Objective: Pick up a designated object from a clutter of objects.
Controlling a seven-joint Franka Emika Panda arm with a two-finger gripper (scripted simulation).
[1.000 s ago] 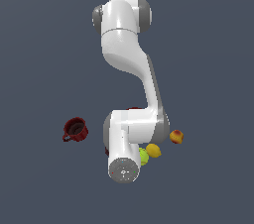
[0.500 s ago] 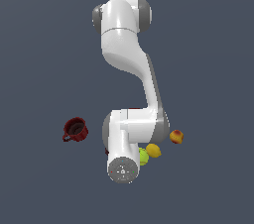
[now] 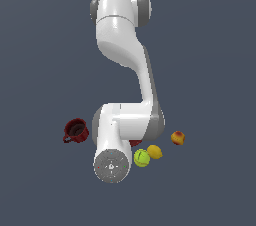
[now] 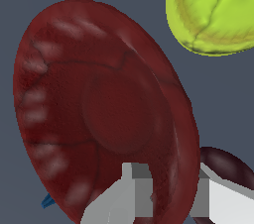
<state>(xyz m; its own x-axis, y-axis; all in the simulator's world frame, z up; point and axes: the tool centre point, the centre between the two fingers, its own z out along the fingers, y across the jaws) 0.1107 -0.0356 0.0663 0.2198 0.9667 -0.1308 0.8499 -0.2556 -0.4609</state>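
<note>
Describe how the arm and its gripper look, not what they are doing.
The arm is glossy white with rounded, tubular links and grey caps at the joints. Its nearest end is a flat grey disc speckled with tiny dots. No cables or logos show. In the wrist view the gripper has blocky, angular fingers, light grey to white with darker grey inner faces.

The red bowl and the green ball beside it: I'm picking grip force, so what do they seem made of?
The red bowl looks like glazed ceramic or hard plastic: soft pale highlights along its rim. The green ball looks like matte felt, with curved seams like a tennis ball's. Both are rendered, so uncertain.
</note>
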